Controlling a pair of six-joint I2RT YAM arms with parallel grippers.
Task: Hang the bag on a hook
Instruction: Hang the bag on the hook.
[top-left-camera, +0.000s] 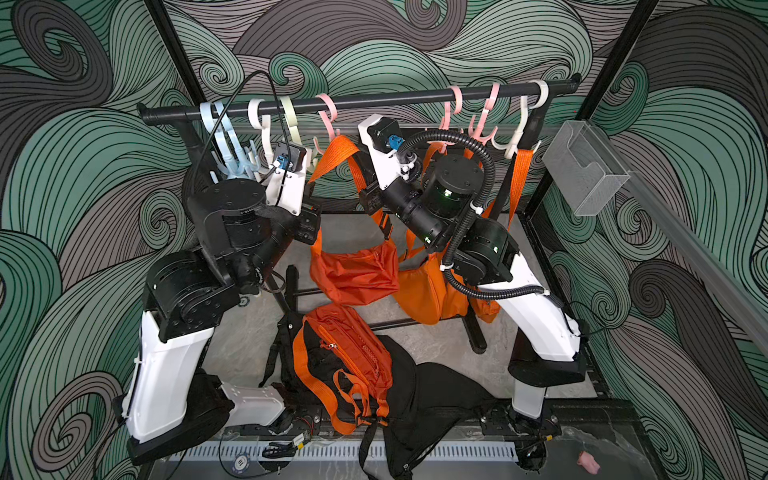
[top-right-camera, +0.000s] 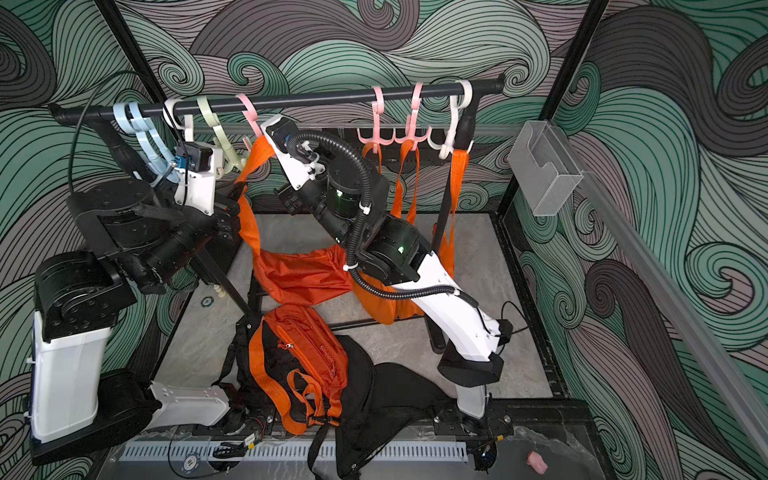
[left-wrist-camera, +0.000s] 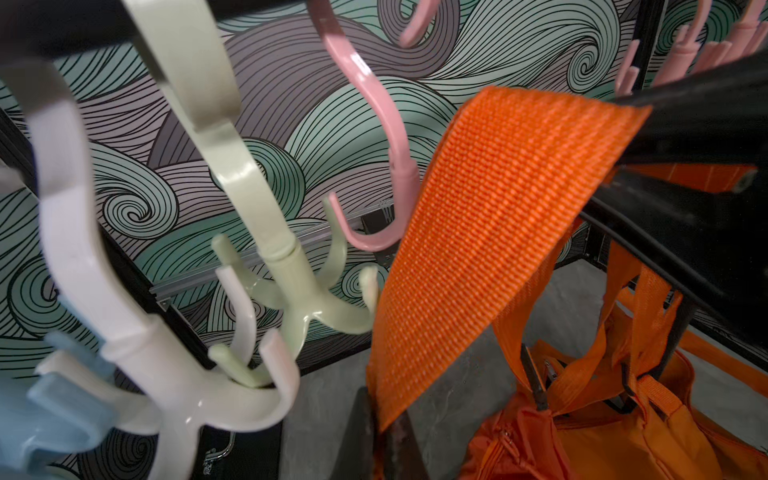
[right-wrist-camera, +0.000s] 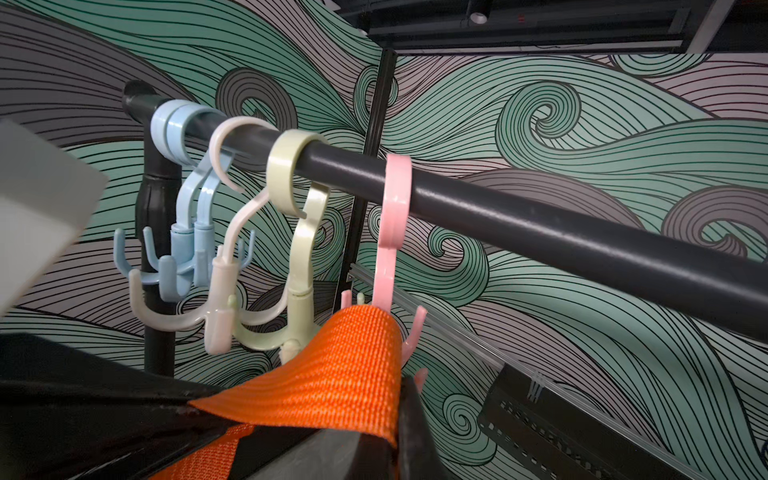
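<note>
Two grippers are up at the rail (top-left-camera: 374, 99), which crosses at 12 o'clock in both top views.

- Left gripper (top-left-camera: 309, 222): clenched on the orange strap (top-left-camera: 336, 160). In the left wrist view we see the webbing run down into its closed jaws.
- Right gripper (top-left-camera: 371, 198): clamped on the same strap, at 2 o'clock of the left one.
- Strap: rises from each gripper to a peak between them. The peak sits right at the lower prongs of the pink hook (top-left-camera: 328, 118). In the right wrist view the fold covers part of those prongs. We cannot tell whether it is seated on one.
- Bag (top-left-camera: 353, 272): orange body hangs slack below both grippers, near scene centre.
- Along the rail toward 9 o'clock from the pink hook: pale green hook (top-left-camera: 289, 120), white hook (top-left-camera: 259, 120), blue hooks (top-left-camera: 218, 124). None of them carries a strap.
- Toward 2 o'clock: hung bags (top-left-camera: 419, 295), orange, with straps running up to further hooks on the rail.
- At 6 o'clock: a second orange bag (top-left-camera: 345, 353) lies on a black bag (top-left-camera: 436, 395) on the table (top-left-camera: 241, 345).
</note>
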